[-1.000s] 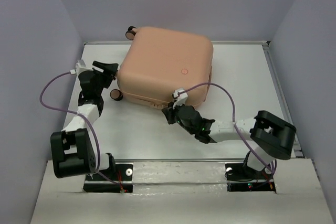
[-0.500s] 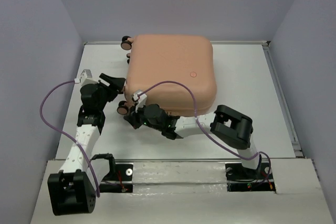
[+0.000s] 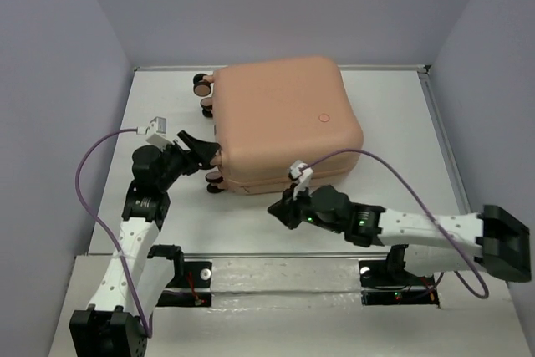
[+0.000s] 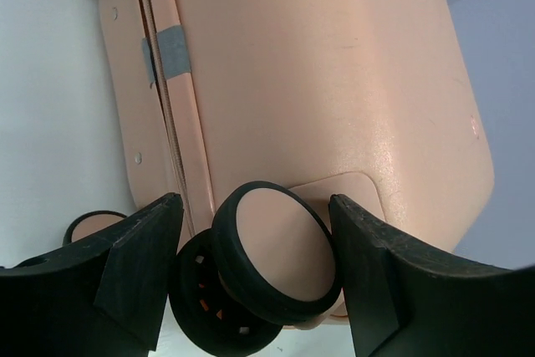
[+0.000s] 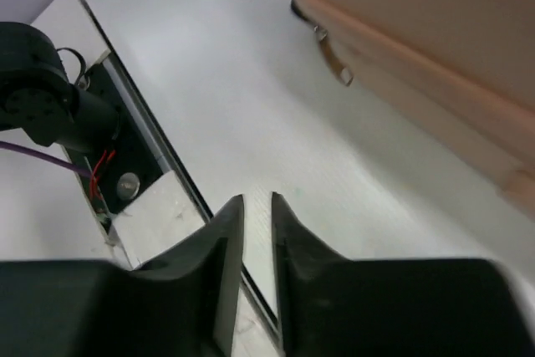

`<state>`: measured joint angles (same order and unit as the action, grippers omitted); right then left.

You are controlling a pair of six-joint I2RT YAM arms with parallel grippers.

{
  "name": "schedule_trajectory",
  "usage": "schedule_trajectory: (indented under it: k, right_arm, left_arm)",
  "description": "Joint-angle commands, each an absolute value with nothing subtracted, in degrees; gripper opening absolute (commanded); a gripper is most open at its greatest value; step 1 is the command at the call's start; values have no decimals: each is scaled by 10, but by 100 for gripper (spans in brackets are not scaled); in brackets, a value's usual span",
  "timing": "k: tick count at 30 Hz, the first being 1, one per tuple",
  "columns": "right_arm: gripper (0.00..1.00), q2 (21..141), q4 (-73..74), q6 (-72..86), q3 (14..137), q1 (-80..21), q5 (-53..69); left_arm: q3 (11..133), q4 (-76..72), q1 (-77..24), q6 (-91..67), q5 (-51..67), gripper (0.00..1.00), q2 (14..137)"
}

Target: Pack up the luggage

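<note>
1. Right gripper [image 3: 280, 209]: find it low over the table [image 3: 401, 106], just off the 6 o'clock edge of the suitcase [image 3: 284, 123]. Its fingers are drawn almost together with only a thin gap, and they grip nothing. In the right wrist view a zipper pull [image 5: 334, 60] hangs from the seam ahead, apart from the fingers.

2. Left gripper [image 3: 196, 150]: find it at the suitcase's 8 o'clock corner. Its jaws stand well apart and are closed on a wheel [image 4: 276, 252].

3. Suitcase: it lies flat on the table with its lid down, filling the middle toward 12 o'clock. Its wheeled end faces 9 o'clock.

4. Progress: no loose items to pack show anywhere on the table, and the shell is shut. Judge the loading as finished. The pictures do not show whether the zipper is run fully round. Treat closing, or shifting the case, as the likely remainder.

5. Count:
   - one suitcase
   - two grippers
   - one zipper pull
   - one grey tape patch [image 4: 171, 43] on the seam
   - one round dimple [image 3: 324, 119] on the lid
   - three wheels clear in the overhead view, including the two far wheels [image 3: 201, 84] at 10 o'clock; a fourth wheel may be hidden by the left gripper
</note>
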<state>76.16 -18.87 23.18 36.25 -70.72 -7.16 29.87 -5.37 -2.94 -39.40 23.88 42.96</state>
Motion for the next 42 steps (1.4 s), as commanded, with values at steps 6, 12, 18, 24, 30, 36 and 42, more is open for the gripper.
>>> schedule_trajectory:
  k: [6, 12, 18, 24, 30, 36, 42]
  right_arm:
    - [7, 438, 210, 381, 297, -527, -260]
    - [7, 457, 252, 389, 325, -476, -316]
    - [7, 531, 143, 294, 359, -321, -231]
    - [7, 649, 26, 208, 432, -274, -139]
    - [7, 760, -22, 175, 528, -248, -65]
    - [7, 784, -16, 149, 577, -206, -15]
    - [61, 657, 17, 178, 486, -199, -19]
  left_arm:
    - [262, -120, -103, -367, 210, 6, 349]
    - [236, -122, -184, -355, 187, 6, 319]
    - [205, -172, -313, -343, 133, 6, 316]
    - [208, -198, -437, -318, 53, 6, 356]
    - [234, -250, -518, -295, 33, 6, 434]
    - [270, -279, -536, -288, 23, 6, 491]
    - [338, -277, -537, -300, 19, 6, 567]
